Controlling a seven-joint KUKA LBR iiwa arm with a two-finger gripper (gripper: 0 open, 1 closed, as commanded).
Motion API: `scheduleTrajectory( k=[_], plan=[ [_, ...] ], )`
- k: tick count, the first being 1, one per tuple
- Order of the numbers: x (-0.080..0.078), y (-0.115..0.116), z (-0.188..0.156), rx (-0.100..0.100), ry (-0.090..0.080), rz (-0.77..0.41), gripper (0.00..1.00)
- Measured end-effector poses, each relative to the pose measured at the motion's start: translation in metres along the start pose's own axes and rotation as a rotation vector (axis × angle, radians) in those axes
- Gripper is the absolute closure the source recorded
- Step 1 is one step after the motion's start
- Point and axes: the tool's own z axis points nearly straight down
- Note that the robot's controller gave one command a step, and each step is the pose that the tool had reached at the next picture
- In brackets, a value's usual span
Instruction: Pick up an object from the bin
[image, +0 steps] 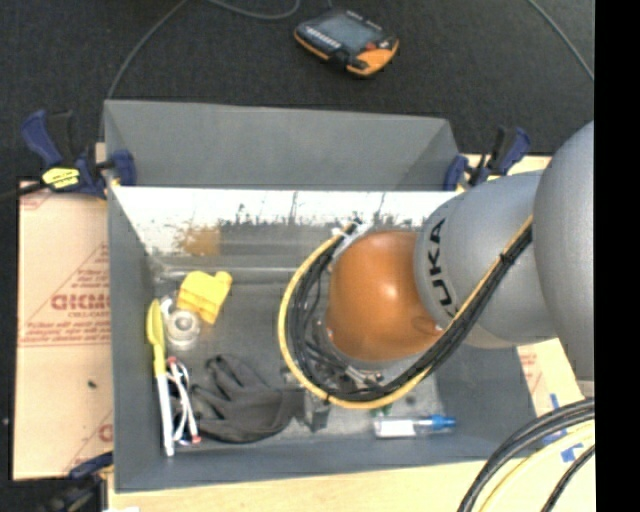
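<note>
My gripper (318, 410) pokes out below the orange wrist cover, low over the front middle of the bin floor. It sits just right of a crumpled black glove (238, 400), whose edge lies close to it; whether they touch is hidden. A clear tube with a blue cap (413, 426) lies flat on the floor to the gripper's right, near the front wall. I see nothing held in the gripper.
Along the left wall lie a yellow block (203, 293), a small silver round cap (181, 327), a yellow-handled tool (155, 332) and a white wire-framed tool (174, 408). The arm and its cable loop cover the bin's centre and right.
</note>
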Motion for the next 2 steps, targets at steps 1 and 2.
scheduleTrajectory(
  k=[1,2],
  plan=[
    [-0.002,0.0,-0.016,0.001,-0.007,0.001,1.0],
    [-0.003,-0.001,-0.026,0.002,-0.011,0.001,1.0]
  ],
)
